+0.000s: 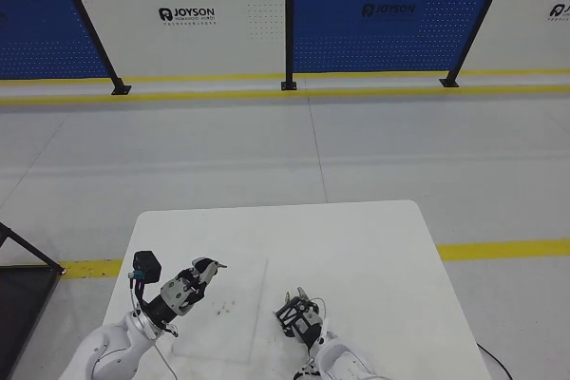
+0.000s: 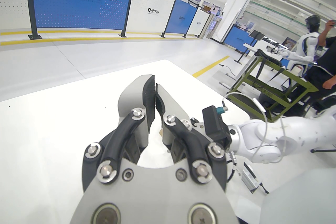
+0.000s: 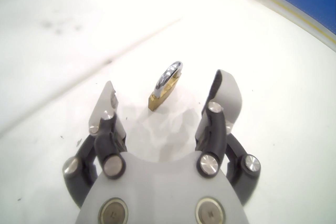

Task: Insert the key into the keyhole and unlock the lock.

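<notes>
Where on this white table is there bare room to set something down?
The far half of the table, beyond both grippers, is bare; so is the strip between the right gripper and the right edge. The near edge is crowded: left gripper, padlock.

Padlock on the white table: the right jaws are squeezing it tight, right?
No, not squeezing. The padlock sits on the white table between the right gripper's open jaws, touching neither, as the right wrist view shows.

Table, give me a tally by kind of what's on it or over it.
Padlock: 1
Grippers: 2, the left gripper shut, the right gripper open
Total: 3
</notes>
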Controlling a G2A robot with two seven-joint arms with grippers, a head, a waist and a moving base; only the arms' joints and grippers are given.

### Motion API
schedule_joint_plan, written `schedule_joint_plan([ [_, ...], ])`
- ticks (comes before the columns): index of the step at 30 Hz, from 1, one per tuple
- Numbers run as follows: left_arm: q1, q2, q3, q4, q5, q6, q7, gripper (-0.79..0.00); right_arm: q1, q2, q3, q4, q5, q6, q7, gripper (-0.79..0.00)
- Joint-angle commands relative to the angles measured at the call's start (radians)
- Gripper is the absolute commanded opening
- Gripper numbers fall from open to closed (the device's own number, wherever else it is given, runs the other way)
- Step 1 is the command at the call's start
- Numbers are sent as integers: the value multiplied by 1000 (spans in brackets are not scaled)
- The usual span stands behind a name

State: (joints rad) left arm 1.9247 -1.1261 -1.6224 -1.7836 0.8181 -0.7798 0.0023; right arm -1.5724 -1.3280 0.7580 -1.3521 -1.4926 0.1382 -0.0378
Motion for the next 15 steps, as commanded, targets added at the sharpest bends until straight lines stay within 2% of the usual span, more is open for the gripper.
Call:
schedule_joint_plan([
  [1, 0, 0, 0, 0, 0, 0, 0, -785, 2, -1, 1, 7, 5, -2, -8, -437],
  [10, 0, 0, 0, 0, 0, 0, 0, -785, 17, -7, 9, 33, 31, -37, -19, -539],
  [14, 0, 0, 0, 0, 0, 0, 0, -785, 25, -10, 9, 41, 36, -40, -17, -622],
  [15, 0, 0, 0, 0, 0, 0, 0, -785, 27, -11, 9, 43, 38, -41, -16, -671],
])
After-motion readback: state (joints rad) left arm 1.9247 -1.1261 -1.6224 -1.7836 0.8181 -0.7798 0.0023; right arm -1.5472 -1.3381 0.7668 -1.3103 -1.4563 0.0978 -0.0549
